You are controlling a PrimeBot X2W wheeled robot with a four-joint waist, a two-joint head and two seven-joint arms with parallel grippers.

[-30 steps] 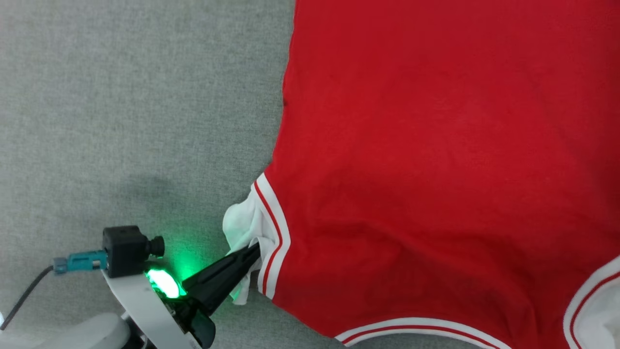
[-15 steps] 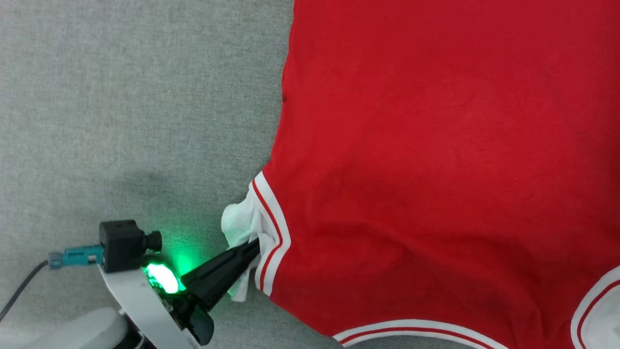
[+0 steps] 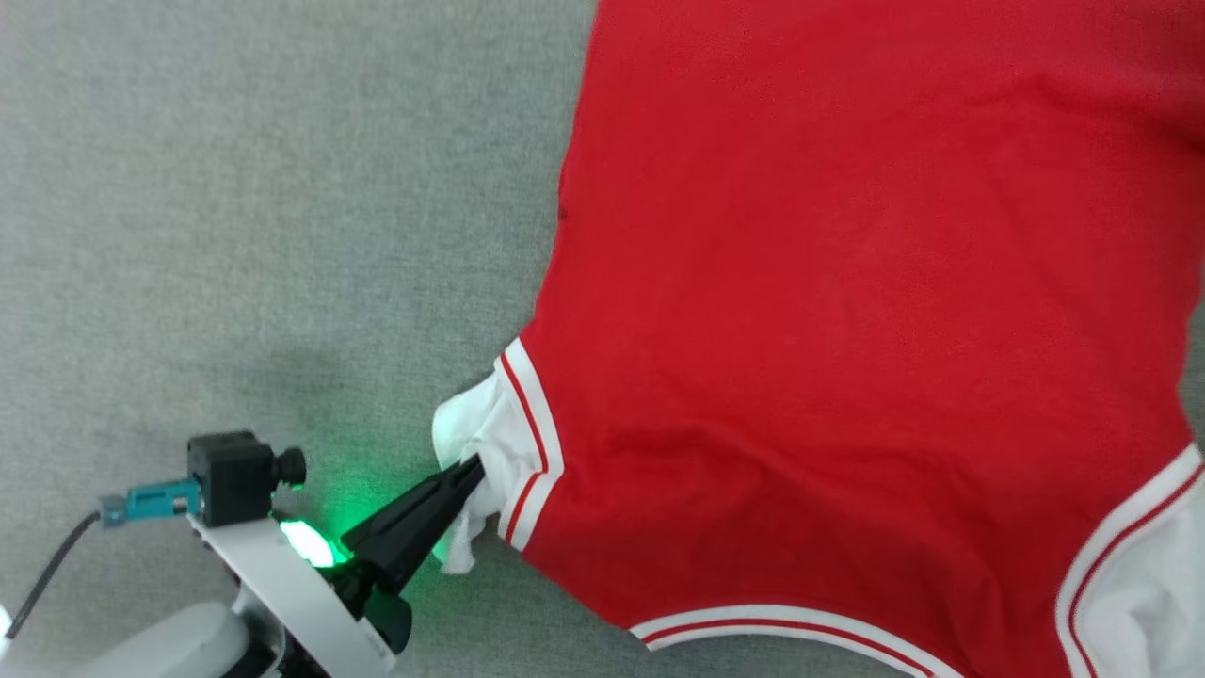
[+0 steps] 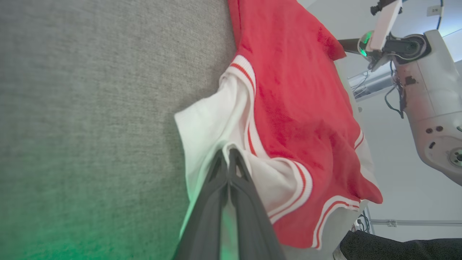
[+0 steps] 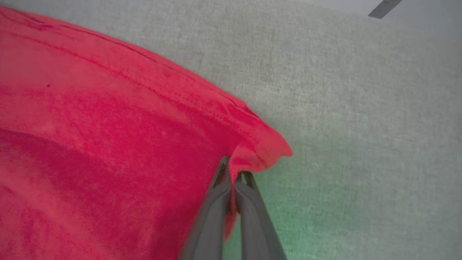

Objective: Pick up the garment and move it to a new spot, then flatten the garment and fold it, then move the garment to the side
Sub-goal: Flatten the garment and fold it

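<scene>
The garment (image 3: 847,330) lies red side up on the grey surface (image 3: 235,188), across the head view's right, cut off at the top and right edges. At lower left the left gripper (image 3: 468,468) clenches its jaws on the white sleeve end. At the centre of the right wrist view, the right gripper (image 5: 234,169) has its jaws pinched on a red hem corner.

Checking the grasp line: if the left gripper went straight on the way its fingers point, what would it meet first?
The left gripper is shut on the white sleeve end of the garment; straight on lies the striped band, then red cloth, it seems.
</scene>
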